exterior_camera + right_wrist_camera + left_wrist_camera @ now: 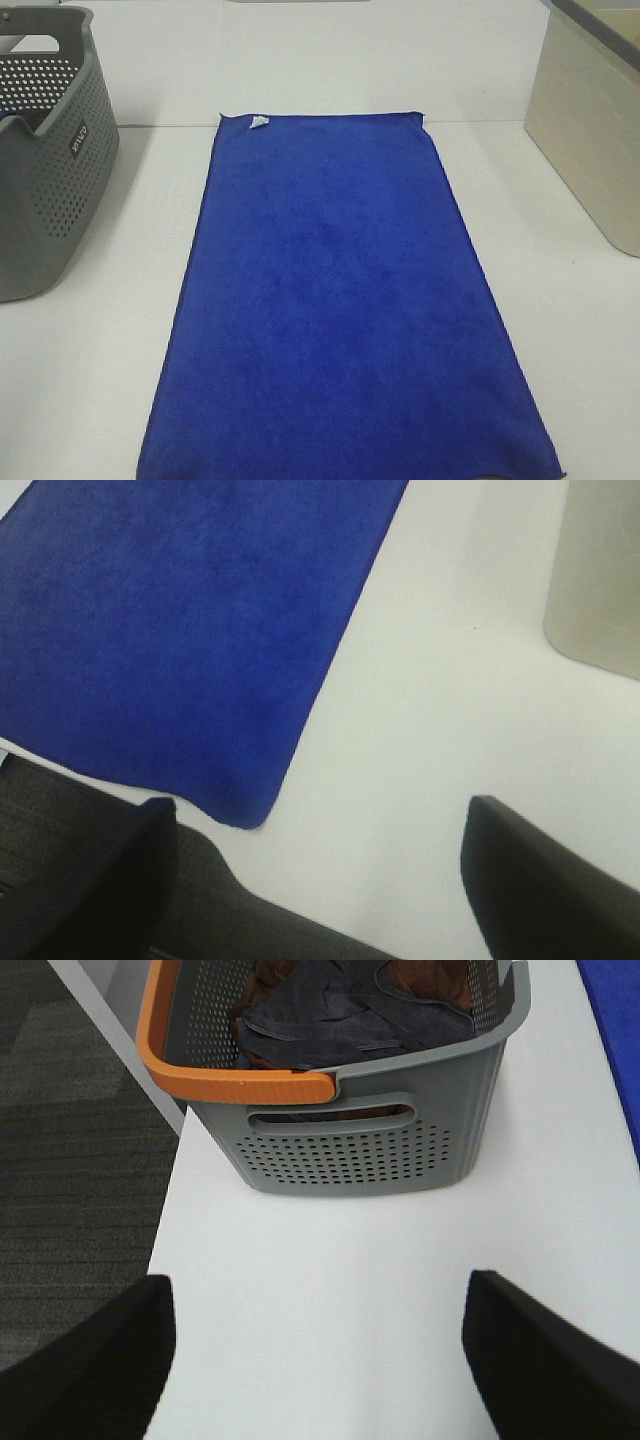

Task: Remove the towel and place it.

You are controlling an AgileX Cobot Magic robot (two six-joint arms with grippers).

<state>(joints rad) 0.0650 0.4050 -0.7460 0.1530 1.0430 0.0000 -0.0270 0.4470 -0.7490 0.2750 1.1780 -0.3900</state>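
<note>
The royal-blue towel (340, 300) lies spread flat along the middle of the white table, a small white tag (259, 122) at its far left corner. Neither arm shows in the high view. In the left wrist view my left gripper (318, 1355) is open over bare table in front of the grey basket (350, 1150), holding nothing; a sliver of the towel (615, 1020) shows at the edge. My right gripper (318, 875) is open and empty above the table's front edge, close to the towel's (180, 630) near right corner.
The grey perforated basket (45, 160) with an orange handle (225, 1080) stands at the left, with dark and brown cloths (350, 1010) inside. A beige bin (590, 130) stands at the right. Dark floor (70, 1140) lies beyond the table's edge.
</note>
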